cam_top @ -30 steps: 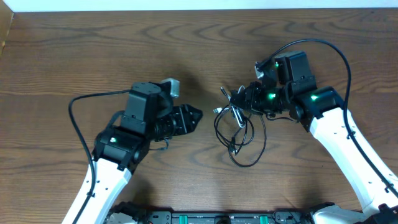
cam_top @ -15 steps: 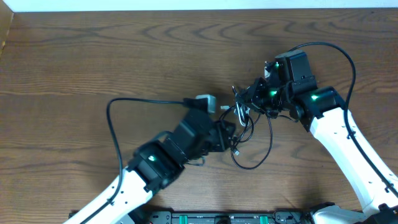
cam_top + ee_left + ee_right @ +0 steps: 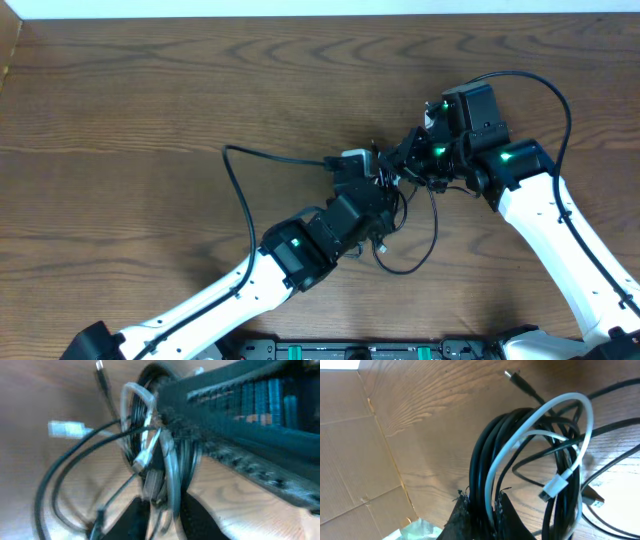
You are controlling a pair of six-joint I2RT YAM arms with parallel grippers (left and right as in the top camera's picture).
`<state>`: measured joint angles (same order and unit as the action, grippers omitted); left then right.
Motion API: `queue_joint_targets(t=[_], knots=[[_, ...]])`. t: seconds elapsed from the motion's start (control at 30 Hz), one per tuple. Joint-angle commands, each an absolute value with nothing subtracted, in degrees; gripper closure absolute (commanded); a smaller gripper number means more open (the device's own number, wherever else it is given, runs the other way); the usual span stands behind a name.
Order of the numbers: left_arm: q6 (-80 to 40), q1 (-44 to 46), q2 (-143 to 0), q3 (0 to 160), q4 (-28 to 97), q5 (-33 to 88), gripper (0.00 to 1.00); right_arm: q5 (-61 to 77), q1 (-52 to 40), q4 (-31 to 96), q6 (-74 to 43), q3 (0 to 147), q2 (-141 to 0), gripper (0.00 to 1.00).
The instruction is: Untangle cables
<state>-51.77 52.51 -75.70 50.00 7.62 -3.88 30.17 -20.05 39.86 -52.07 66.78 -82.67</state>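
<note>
The cables [image 3: 392,190] hung in a knotted bundle above the table [image 3: 150,100], a little right of its middle, caught between the two grippers, with one black loop [image 3: 428,245] trailing toward the near edge. The right gripper [image 3: 401,167] reached in from the right and was clamped on the cables. In its wrist view its fingers [image 3: 462,515] met tightly around a thick coil [image 3: 485,455] of black strands that rose from between them. The white cable [image 3: 572,407] arched over that coil, its white plug [image 3: 555,487] hanging beside the black strands. A black plug [image 3: 514,378] stuck out over the wood above. A cardboard box [image 3: 350,435] stood at the left of that view. The left gripper [image 3: 384,197] came in from the lower left, its tip at the same bundle and just beside the right gripper. The left wrist view was blurred. There its fingers [image 3: 134,520] stood on either side of a white strand and some black ones, with a gap showing between them. Whether they pinched the strands or only straddled them could not be told. The right arm [image 3: 250,420] crossed the top of that view as a dark bar, close over the bundle. More black loops hung to the left above the wood, and a far plug [image 3: 65,427], also white, lay apart from the bundle.
</note>
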Motion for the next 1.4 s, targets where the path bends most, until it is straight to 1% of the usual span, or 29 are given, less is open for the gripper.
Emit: queue_joint_targets(t=[0.0, 0.13, 0.3, 0.43, 0.53, 0.73, 0.87, 1.0, 1.1, 1.17, 1.37], knots=[[-52.0, 52.5, -76.2, 49.9, 7.4, -8.1, 0.92, 32.8, -19.8, 40.4, -51.6, 66.7, -82.6, 0.99], [-51.7, 52.4, -76.2, 49.9, 9.1, -10.2, 0.92, 32.7, -19.8, 40.7, -49.9, 66.7, -82.6, 0.99], [-45.1, 51.0, -73.6, 49.9, 15.7, -10.2, 0.93, 25.6, -19.8, 44.0, -45.6, 66.7, -82.6, 0.98], [-44.6, 48.4, -69.2, 49.9, 19.7, -10.2, 0.92, 19.2, -19.8, 46.8, -41.9, 66.7, -82.6, 0.99], [-44.6, 46.2, -66.0, 49.9, 20.2, -10.2, 0.92, 14.7, -19.8, 49.3, -40.1, 66.7, -82.6, 0.99], [-44.6, 45.2, -64.3, 49.9, 20.8, -10.2, 0.92, 14.5, -19.8, 49.7, -38.4, 66.7, -82.6, 0.99], [-44.6, 44.0, -63.2, 49.9, 23.4, -15.5, 0.92, 9.9, -19.7, 51.5, -36.6, 66.7, -82.6, 0.99], [-44.6, 40.3, -57.6, 50.4, 23.5, -21.2, 0.92, -4.7, -19.1, 58.5, -37.6, 66.7, -82.6, 0.99], [-44.6, 36.6, -51.6, 50.6, 22.9, -23.7, 0.92, -15.1, -17.9, 63.9, -41.9, 66.7, -82.6, 0.99], [-44.6, 34.1, -47.7, 50.6, 22.9, -23.9, 0.92, -18.4, -16.8, 65.7, -43.7, 66.7, -82.6, 0.99], [-44.6, 27.8, -38.2, 50.6, 24.5, -23.9, 0.92, -20.0, -12.9, 65.4, -43.7, 66.7, -82.6, 0.98]])
